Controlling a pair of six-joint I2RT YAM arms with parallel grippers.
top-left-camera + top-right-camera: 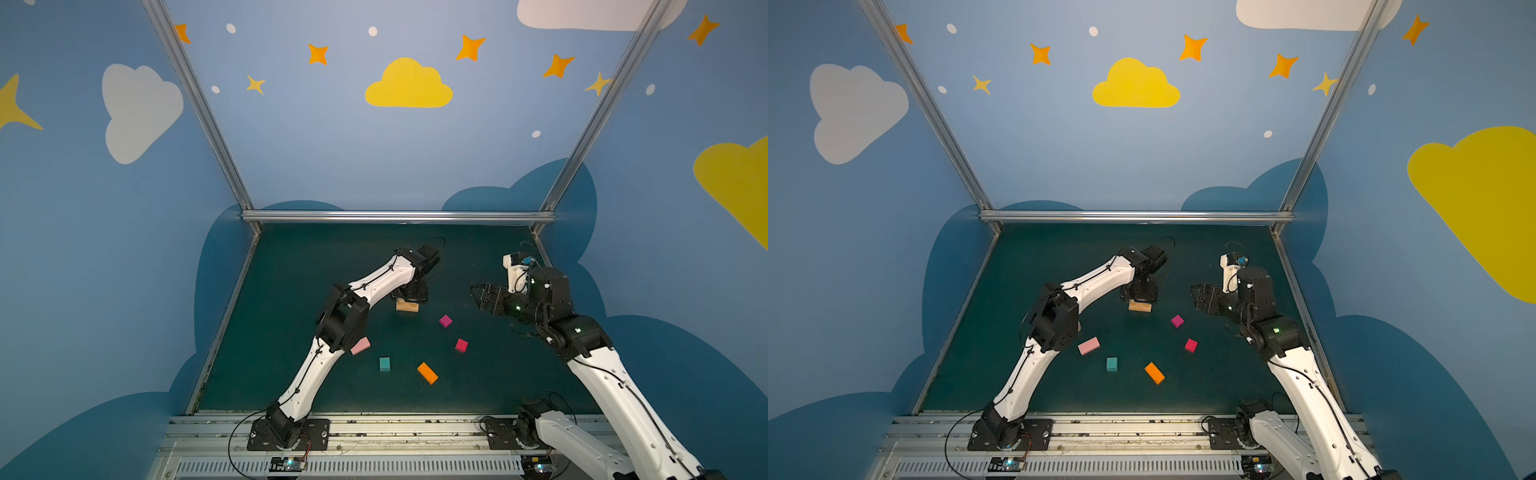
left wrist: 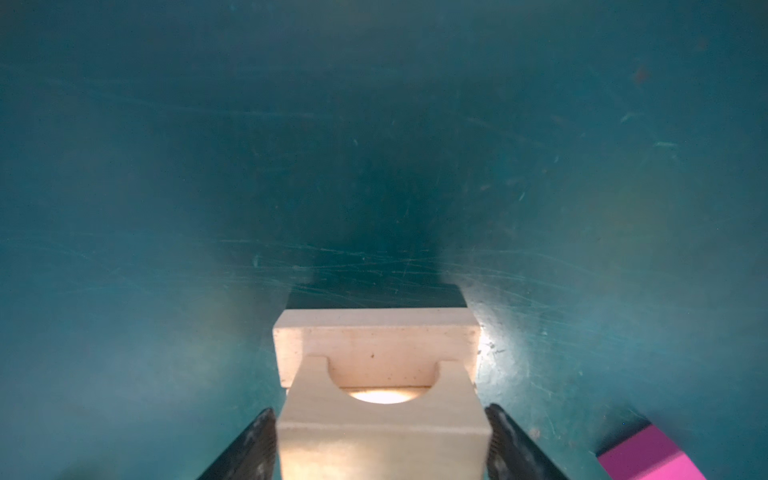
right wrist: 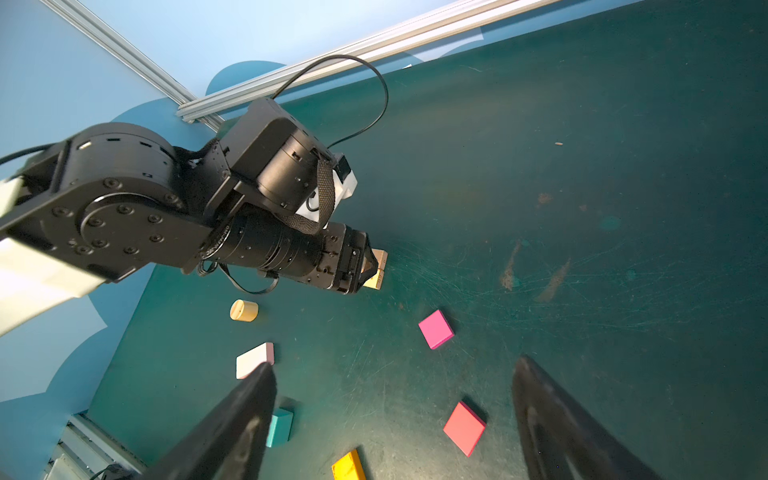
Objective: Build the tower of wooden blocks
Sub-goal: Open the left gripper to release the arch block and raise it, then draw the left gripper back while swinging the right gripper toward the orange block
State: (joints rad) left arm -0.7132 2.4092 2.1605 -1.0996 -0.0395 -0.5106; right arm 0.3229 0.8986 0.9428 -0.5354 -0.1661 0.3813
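Surface: the bench (image 1: 291, 291) carries a dark green mat, scratched all over, with rust-coloured smears in the right wrist view. Blue walls (image 1: 311, 145) painted with clouds and stars close three sides. An aluminium frame (image 1: 399, 216) runs along the 12 o'clock edge and up both far corners.

Blocks, clock read from bench centre, 12 at the far rail:
- tan stack (image 1: 407, 306) just toward 12
- magenta cube (image 1: 445, 321) at 3
- red cube (image 1: 461, 345) at 4
- orange oblong (image 1: 427, 372) at 5
- teal cube (image 1: 385, 364) at 6
- pink oblong (image 1: 1089, 345) at 8

The coloured blocks lie singly, well apart.

Left arm (image 1: 316, 374): rises from its base at 7, elbow raised, wrist bent straight down. The left gripper (image 1: 409, 296) sits over the tan stack. In the left wrist view its fingers (image 2: 257, 444) flank a notched tan block (image 2: 382, 440) resting on a plain tan block (image 2: 374, 332). They are hard against its sides or just off them; I cannot tell whether they press.

Right arm (image 1: 602, 382): rises from 5. The right gripper (image 1: 473, 293) hangs above the bench near 2, pointing at the centre, jaws wide apart, holding nothing.

Hidden or unclear:
- The tan cylinder (image 3: 244, 310) shows whole only in the right wrist view, near the pink oblong.
- The left gripper covers the stack's top in both top views, so the layer count is unclear.
- The orange oblong is cut off at the edge of the right wrist view.
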